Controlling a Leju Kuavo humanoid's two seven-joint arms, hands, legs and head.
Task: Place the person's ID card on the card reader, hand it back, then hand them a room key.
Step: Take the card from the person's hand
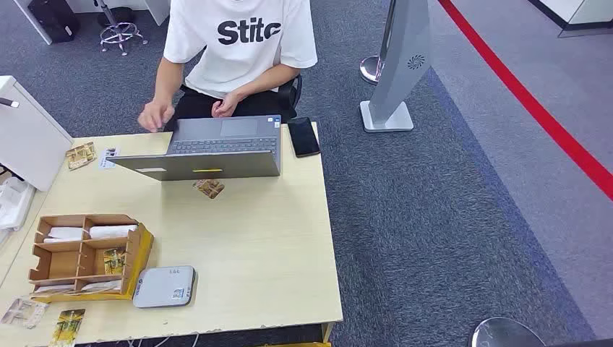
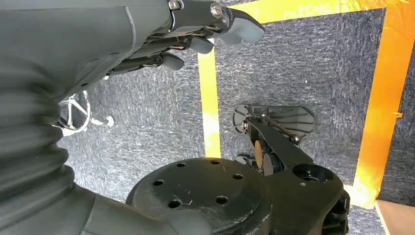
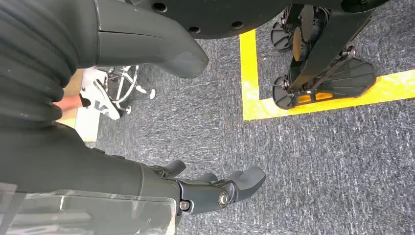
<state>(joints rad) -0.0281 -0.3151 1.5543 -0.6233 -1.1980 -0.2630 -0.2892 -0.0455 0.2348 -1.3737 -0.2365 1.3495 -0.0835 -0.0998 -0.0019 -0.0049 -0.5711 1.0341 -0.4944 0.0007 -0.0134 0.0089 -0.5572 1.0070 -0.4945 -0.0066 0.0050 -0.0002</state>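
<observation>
a light wooden table [image 1: 260, 246] seen from above, on grey carpet, with a person [image 1: 238, 43] in a white t-shirt seated at its far side. everything below is placed relative to the open grey laptop [image 1: 209, 148] that sits at the table's far edge, facing the person.

far to the left of the laptop, a white cabinet [image 1: 25, 134] stands against the table's left edge. just left of the laptop lie a patterned card sleeve [image 1: 80, 155] and a small white card with blue print [image 1: 108, 157], which may be the id card, though it is too small to tell. the person's hand [image 1: 155, 116] hovers above the laptop's left corner. well in front of the laptop and to its left stands a brown cardboard organiser [image 1: 87, 256] with compartments holding white envelopes and patterned room key sleeves. two more patterned sleeves [image 1: 67, 325] lie at the table's near edge beyond it. touching the organiser's right side is the grey card reader [image 1: 165, 286], with nothing lying on its top. just in front of the laptop's screen lies one patterned key card [image 1: 209, 188]. just right of the laptop is a black phone [image 1: 303, 136]. well to the right, on the carpet, stands a grey kiosk post [image 1: 397, 72] beside a red floor line [image 1: 535, 108].

the left hand [image 2: 195, 34] hangs over the carpet, fingers loosely apart, holding nothing. the right hand [image 3: 215, 188] hangs likewise, released and empty.
</observation>
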